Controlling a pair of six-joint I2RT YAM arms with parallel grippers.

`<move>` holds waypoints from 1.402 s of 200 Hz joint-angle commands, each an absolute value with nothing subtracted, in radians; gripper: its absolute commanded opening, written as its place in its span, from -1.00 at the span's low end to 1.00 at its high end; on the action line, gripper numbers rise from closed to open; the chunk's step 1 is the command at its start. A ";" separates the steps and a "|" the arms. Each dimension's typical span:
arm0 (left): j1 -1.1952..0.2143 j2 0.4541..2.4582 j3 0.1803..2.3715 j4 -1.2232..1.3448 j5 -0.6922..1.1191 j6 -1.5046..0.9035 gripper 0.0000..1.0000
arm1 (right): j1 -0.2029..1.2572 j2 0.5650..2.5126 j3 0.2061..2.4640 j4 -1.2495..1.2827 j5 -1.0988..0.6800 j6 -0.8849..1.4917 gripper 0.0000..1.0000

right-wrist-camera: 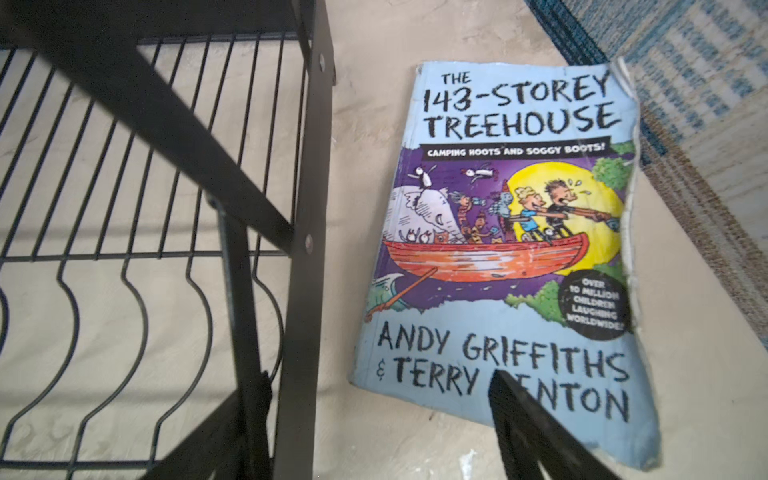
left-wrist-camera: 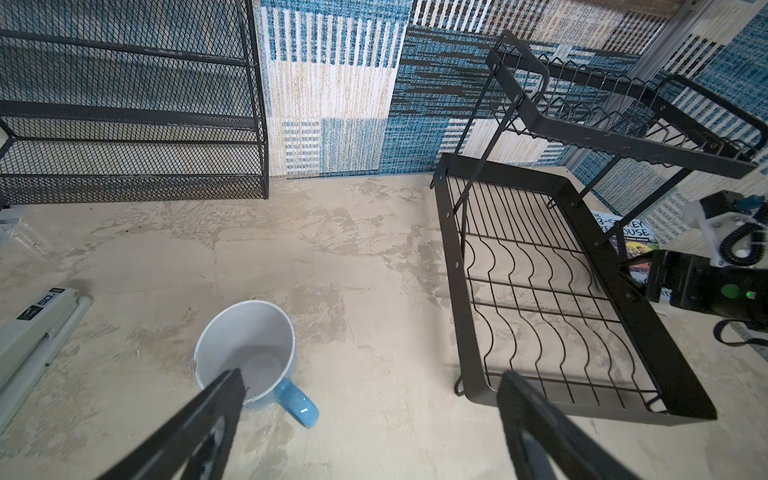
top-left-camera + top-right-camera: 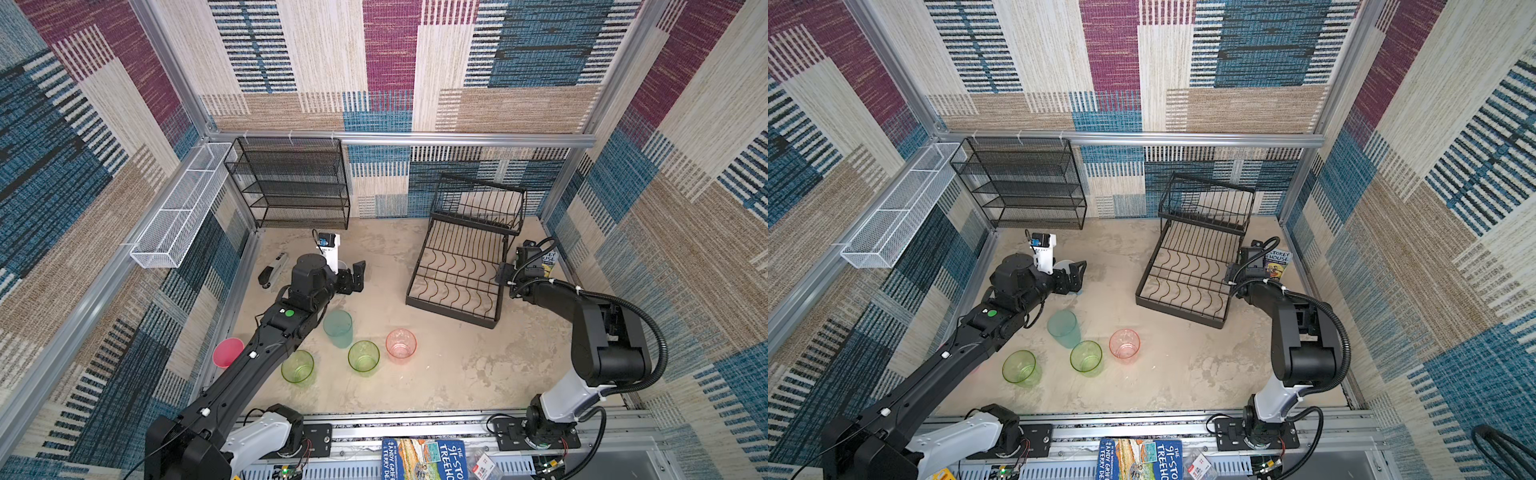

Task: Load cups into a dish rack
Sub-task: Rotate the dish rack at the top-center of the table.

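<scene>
Six cups [image 3: 363,356], one dish rack [image 2: 456,266], two books [image 1: 498,208].
Two green tumblers [image 3: 297,366], one teal tumbler [image 3: 338,328], one peach-pink [image 3: 401,343], one pink [image 3: 227,351], one mug [image 2: 245,353].

Your desk [image 3: 436,382]: mottled beige, blotchy.
- Far left: black mesh shelf unit [image 3: 291,183], back against the wall.
- Far right: dish rack [image 3: 451,314], standing askew. A paperback [image 1: 498,249] lies flat just beside its right rail.
- Left side: grey stapler-like tool [image 3: 272,270]. Light-blue mug [image 2: 249,353] upright, near it.
- Nearer you, all mouth up: pink cup [image 3: 227,352] at the left edge, a green tumbler [image 3: 297,367], another green tumbler [image 3: 364,356], teal tumbler [image 3: 338,329] behind them, peach-pink tumbler [image 3: 401,343] rightmost.
</scene>
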State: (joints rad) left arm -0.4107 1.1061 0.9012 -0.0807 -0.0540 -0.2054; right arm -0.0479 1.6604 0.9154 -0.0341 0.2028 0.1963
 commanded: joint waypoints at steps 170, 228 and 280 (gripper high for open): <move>-0.411 1.145 0.940 -0.122 -0.093 -0.187 0.97 | 0.181 1.404 0.792 0.068 0.015 0.160 0.68; -0.409 1.166 0.957 -0.147 -0.121 -0.173 0.96 | 0.415 1.617 1.021 0.002 0.082 0.264 0.66; -0.408 1.159 0.956 -0.151 -0.142 -0.163 0.96 | 0.500 1.869 1.255 -0.053 0.112 0.321 0.58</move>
